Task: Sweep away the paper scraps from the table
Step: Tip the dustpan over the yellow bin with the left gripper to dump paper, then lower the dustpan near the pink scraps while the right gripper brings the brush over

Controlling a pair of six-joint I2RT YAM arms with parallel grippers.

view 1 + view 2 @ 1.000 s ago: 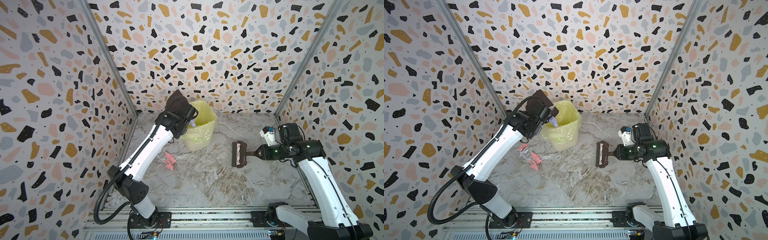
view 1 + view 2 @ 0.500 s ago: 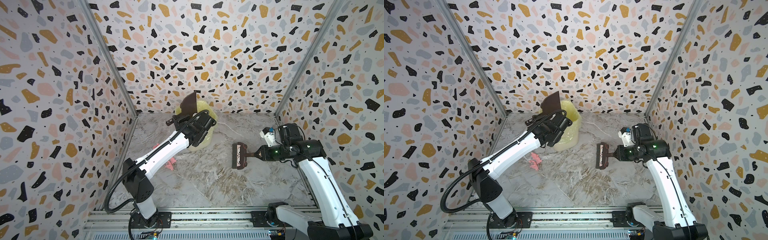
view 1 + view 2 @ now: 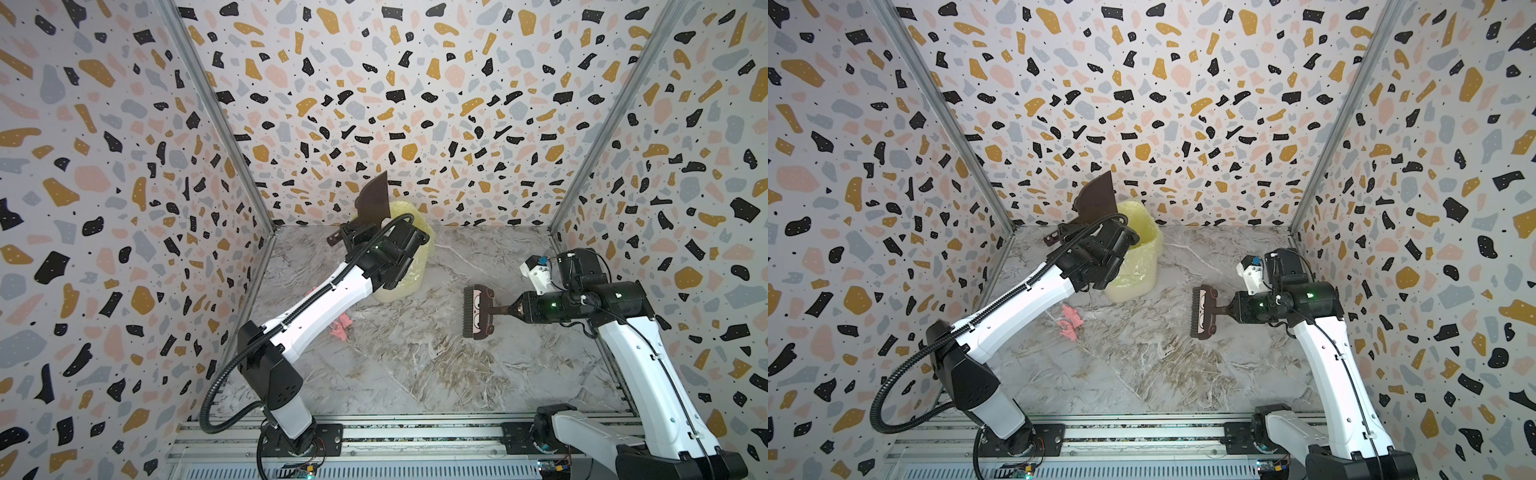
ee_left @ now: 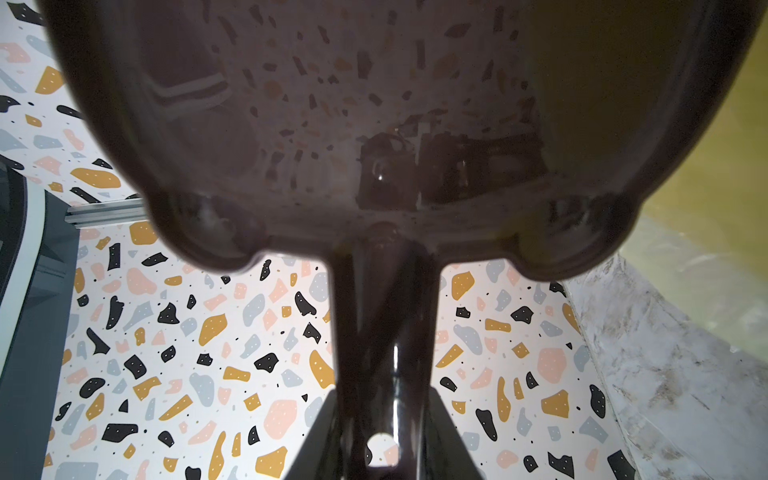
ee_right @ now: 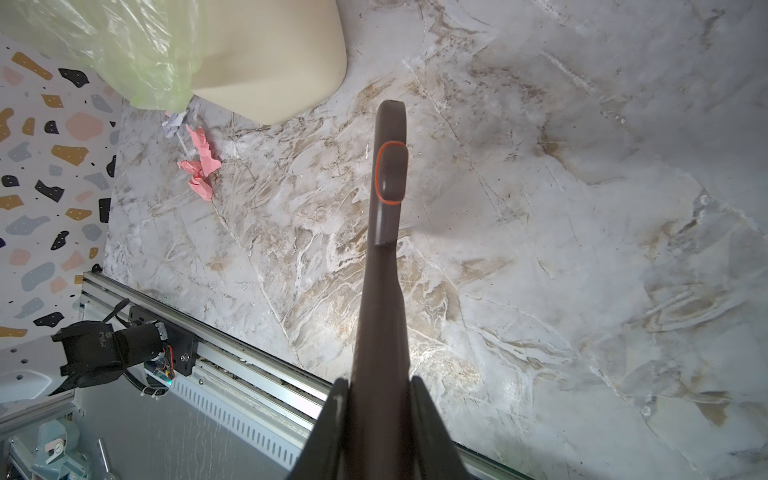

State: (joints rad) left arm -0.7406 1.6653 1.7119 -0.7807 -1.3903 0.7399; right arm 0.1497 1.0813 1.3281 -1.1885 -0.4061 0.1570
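Paper scraps: a small cluster of crumpled pink paper scraps point(image 3: 1070, 322) lies on the table point(image 3: 1142, 374), left of centre and near the left wall.
Second bit: in the right wrist view a pale scrap point(image 5: 173, 122), white to lilac, lies just beside the pink ones, tucked under the hanging edge of the liner at the foot of the bin.
Table: grey-white marble pattern with beige veining. The stretch between the scraps and the brush is open surface.
Bin: a cream waste bin point(image 3: 1138, 274) with a yellow-green plastic liner point(image 5: 124, 50) stands at the back, left of centre, just behind the scraps.
In the way: the left arm's white link point(image 3: 324, 307) reaches across above the scraps and hides part of the cluster in a top view. The bin's base crowds them from behind.
Dustpan: a dark brown dustpan point(image 3: 374, 199) is held high, tilted up on end over the bin's far left rim, against the back wall.
Left gripper: the left gripper point(image 4: 384, 395) has its fingers point(image 4: 320, 432) clamped on the dustpan's handle, one on each side.
Brush: a brown hand brush point(image 3: 478, 311) is right of centre, well apart from the scraps, held above the table, slanting downward with its bristles toward them. Its shadow falls beside it on the table.
Right gripper: the right gripper point(image 5: 378, 382) is closed tight on the brush handle.
Surroundings: terrazzo-speckled walls point(image 3: 124, 208) on three sides and an aluminium rail point(image 3: 395, 436) along the front edge.
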